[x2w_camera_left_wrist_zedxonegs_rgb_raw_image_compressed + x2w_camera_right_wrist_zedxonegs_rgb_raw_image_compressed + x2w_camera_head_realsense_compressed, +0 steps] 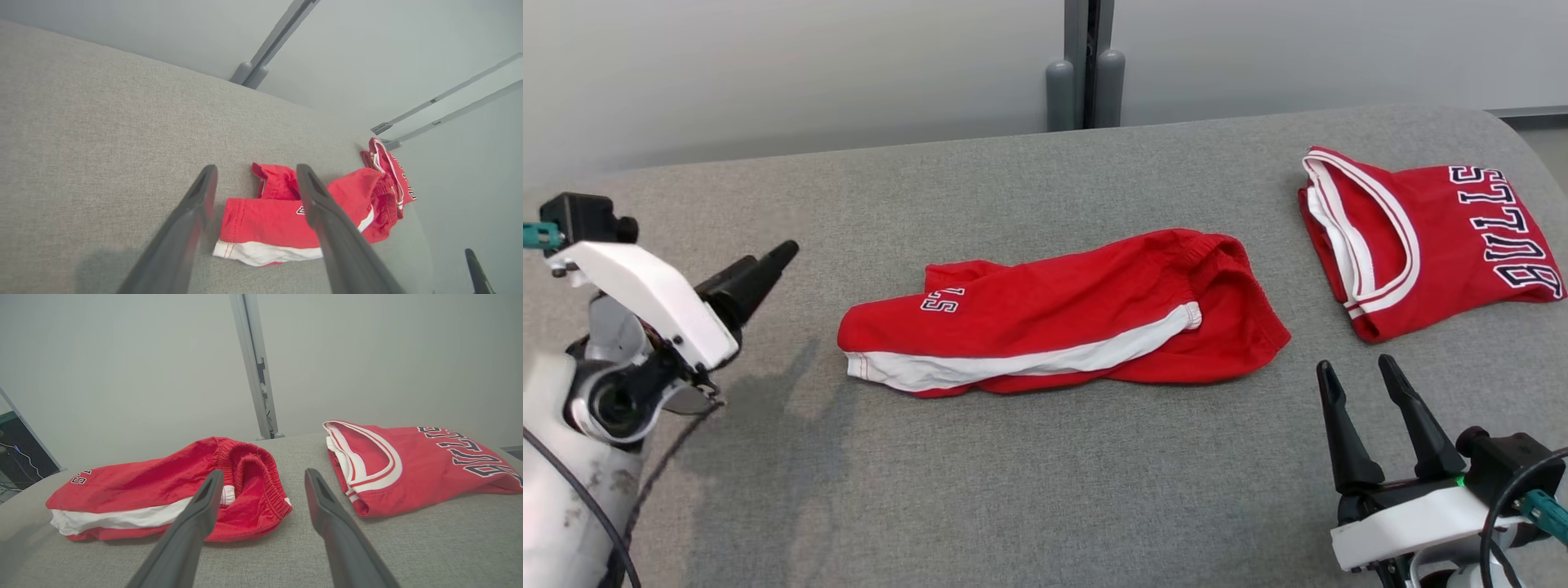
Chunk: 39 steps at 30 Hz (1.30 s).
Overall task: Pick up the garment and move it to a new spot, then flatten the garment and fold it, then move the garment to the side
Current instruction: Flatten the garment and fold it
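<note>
both left gripper (772,257) and right gripper (1357,365) gape empty; right wrist view meets the shorts (143,482) waistband-first, on grey table (408,547), pale wall (122,355) behind.

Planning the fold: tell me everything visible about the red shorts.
The red shorts look like soft knit fabric, with a white side stripe, a gathered elastic waistband and small lettering near the leg hem. They lie folded, slightly rumpled, on the grey padded surface, waistband toward the robot's right, nothing else touching them.

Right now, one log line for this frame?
left gripper: open, empty | right gripper: open, empty | shorts: lying on grey surface, centre, ungrasped | jersey: folded, robot's right
</note>
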{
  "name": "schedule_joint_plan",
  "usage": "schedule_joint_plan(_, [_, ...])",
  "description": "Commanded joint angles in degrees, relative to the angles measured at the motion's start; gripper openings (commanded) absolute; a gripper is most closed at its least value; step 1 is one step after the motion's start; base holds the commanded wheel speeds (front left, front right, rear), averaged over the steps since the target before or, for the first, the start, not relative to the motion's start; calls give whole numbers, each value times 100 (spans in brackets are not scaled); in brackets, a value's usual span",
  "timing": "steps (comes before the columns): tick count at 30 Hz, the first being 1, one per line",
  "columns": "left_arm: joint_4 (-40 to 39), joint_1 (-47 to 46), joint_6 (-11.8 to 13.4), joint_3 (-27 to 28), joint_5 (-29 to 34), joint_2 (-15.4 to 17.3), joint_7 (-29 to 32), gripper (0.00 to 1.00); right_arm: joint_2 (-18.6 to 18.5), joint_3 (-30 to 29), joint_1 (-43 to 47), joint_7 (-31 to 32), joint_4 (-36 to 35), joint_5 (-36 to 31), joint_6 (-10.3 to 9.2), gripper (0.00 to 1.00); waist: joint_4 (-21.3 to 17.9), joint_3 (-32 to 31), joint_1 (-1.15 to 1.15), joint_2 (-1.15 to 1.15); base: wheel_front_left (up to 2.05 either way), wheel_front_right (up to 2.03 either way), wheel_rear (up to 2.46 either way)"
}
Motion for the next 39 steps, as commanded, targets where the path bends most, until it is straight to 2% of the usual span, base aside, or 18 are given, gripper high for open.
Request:
schedule_joint_plan(1, [-160,188,-5,-80,134,68,-168,100,-54,-31,7,-40,-13,-18,5,100,47,3,0,0,0,0,0])
schedule_joint_plan(7, [-1024,836,54,-243,913,184,-1471,100,-70,-116,13,-113,-114,-91,5,100,186,-17,0,0,0,0,0])
schedule_joint_plan(17, [-2079,1663,754,-284,2187,130,-3306,100,-40,-225,26,-241,-224,-221,5,100,328,-93,0,0,0,0,0])
schedule_joint_plan(22, [-2273,2071,1131,-306,2578,-27,-3984,100,-10,-240,-11,-277,-192,-231,5,100,346,-143,0,0,0,0,0])
schedule_joint_plan(32, [-2343,2703,1494,-57,2998,-441,-4376,100,44,-380,59,-365,-159,-251,5,100,382,-206,0,0,0,0,0])
schedule_joint_plan(39, [-2474,2963,1424,324,3507,-859,-4374,100,7,-190,99,-391,-129,-296,5,100,453,-259,0,0,0,0,0])
